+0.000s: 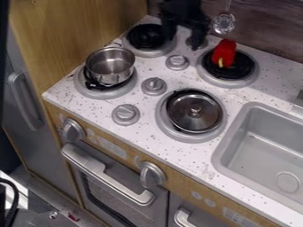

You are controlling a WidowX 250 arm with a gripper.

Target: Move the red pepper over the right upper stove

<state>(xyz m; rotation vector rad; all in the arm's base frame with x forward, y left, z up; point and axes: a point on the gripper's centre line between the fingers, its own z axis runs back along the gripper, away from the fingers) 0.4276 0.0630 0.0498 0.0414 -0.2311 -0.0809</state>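
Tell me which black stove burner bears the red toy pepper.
The upper right burner: only it bears the pepper. The lower left burner holds a steel pot, the lower right burner a metal lid.

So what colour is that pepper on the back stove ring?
Red, with a yellow-green stem; the pepper shows in the camera view.

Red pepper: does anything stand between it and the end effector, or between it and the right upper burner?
Nothing visible does: the pepper already rests on that burner, and the end effector hangs off to one side.
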